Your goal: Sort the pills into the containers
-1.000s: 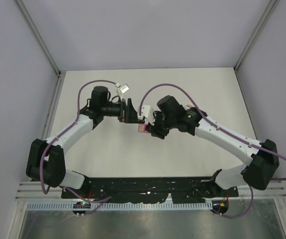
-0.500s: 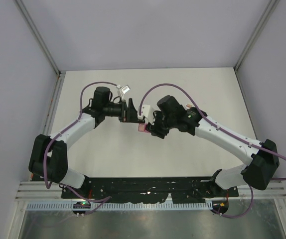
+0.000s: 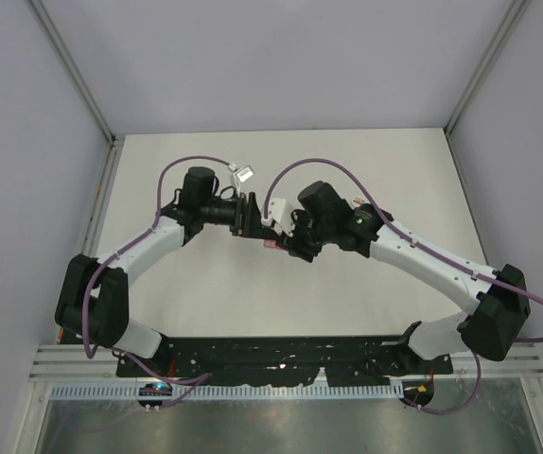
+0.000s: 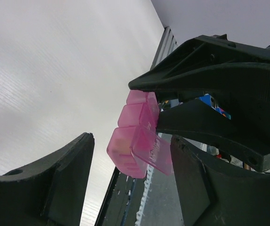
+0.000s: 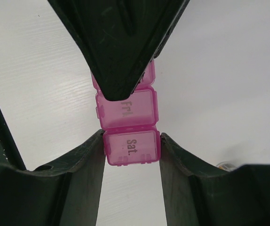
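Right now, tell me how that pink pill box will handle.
The pill box looks thin and see-through: probably light, fairly stiff. Being glossy, it might slip in the right gripper. One lid seems ajar; it may flex.

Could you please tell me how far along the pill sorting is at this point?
Early on. Done: the right gripper is shut on the pink pill box at its Sat. compartment. In hand: the open left gripper straddles the box's free end, where one lid looks ajar. Left: no pills are visible, so the sorting itself.
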Tool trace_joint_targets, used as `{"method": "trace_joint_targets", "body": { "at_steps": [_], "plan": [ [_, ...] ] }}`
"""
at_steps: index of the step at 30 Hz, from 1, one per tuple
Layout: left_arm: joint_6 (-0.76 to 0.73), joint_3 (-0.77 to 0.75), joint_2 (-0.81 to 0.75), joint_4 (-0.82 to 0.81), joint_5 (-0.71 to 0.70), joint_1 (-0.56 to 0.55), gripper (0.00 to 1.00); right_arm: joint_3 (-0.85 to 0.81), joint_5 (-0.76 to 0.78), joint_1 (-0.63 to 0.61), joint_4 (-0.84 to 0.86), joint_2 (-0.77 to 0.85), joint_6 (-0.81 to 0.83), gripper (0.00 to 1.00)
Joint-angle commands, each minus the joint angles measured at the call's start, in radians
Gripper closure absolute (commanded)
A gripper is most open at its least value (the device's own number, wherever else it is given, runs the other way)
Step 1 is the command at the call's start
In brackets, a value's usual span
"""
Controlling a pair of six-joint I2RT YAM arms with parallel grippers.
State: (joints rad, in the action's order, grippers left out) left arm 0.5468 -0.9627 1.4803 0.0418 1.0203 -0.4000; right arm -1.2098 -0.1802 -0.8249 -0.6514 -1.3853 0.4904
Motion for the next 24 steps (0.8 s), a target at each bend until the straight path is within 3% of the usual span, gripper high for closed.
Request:
{"method": "trace_joint_targets", "body": {
  "at_steps": [1, 12, 24],
  "plan": [
    [-0.038, -0.002, 0.009, -0.013, 0.035, -0.016, 0.32, -0.046, 0.027, -0.006, 0.036, 0.008, -0.013, 0.87],
    [-0.053, -0.002, 0.014, -0.006, 0.038, -0.019, 0.41, -0.053, 0.035, -0.006, 0.035, 0.000, -0.016, 0.87],
    [-0.062, 0.004, 0.009, -0.003, 0.037, -0.019, 0.43, -0.045, 0.041, -0.006, 0.035, 0.003, -0.015, 0.88]
  ]
}}
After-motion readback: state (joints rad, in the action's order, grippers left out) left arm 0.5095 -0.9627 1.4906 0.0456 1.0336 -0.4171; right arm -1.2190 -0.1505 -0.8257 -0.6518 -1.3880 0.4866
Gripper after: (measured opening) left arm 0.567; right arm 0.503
